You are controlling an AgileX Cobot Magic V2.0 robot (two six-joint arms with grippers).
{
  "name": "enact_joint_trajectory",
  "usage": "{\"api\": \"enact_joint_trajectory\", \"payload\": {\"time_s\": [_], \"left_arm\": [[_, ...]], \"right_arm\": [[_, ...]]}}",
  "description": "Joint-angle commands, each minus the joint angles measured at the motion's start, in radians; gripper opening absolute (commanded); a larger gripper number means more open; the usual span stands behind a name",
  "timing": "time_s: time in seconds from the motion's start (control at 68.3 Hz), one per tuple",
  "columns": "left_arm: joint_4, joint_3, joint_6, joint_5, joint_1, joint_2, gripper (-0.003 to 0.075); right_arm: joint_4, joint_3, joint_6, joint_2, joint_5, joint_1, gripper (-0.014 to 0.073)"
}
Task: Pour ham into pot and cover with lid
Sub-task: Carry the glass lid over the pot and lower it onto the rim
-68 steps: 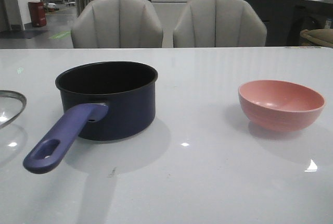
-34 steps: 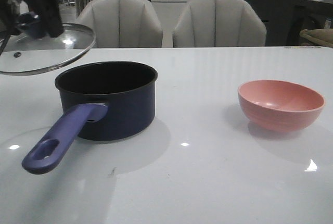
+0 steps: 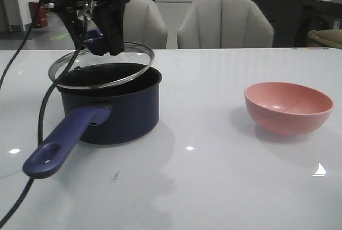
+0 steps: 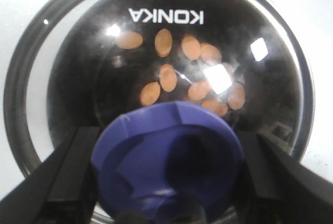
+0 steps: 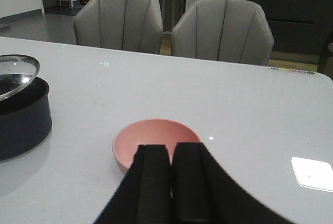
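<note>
**Lid hangs tilted just over the pot mouth**

The left gripper (image 3: 101, 37) clamps the lid (image 3: 101, 65) by its knob, directly above the pot (image 3: 109, 104); ham (image 4: 179, 67) lies inside. Farther off, the right gripper (image 5: 171, 174), fingers together, holds nothing on the near side of the pink bowl (image 5: 156, 140).

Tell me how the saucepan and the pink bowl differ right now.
The saucepan is dark navy with a long purple-blue handle; the salmon-pink bowl has no handle. The saucepan holds ham slices, while the bowl looks empty. The left pincer holds the glass lid tilted over the saucepan; the bowl is uncovered, with the right pincer shut near it. Both are round and stand upright on the white table.
</note>
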Motion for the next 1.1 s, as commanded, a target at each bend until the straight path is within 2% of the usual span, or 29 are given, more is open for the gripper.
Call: {"api": "enact_joint_trajectory", "payload": {"time_s": [0.0, 0.586, 0.688, 1.084], "left_arm": [[-0.009, -0.038, -0.001, 0.025, -0.012, -0.050, 0.0153], [-0.009, -0.038, -0.001, 0.011, -0.017, -0.041, 0.0166], [-0.009, -0.038, -0.001, 0.013, -0.017, -0.041, 0.0206], [-0.015, -0.038, -0.001, -0.016, -0.017, -0.041, 0.0458]], "right_arm": [[-0.001, -0.028, -0.005, 0.008, -0.089, 0.002, 0.0148], [-0.001, -0.028, -0.005, 0.008, -0.089, 0.002, 0.0148], [-0.001, -0.028, -0.005, 0.008, -0.089, 0.002, 0.0148], [-0.001, -0.028, -0.005, 0.008, -0.089, 0.002, 0.0148]]}}
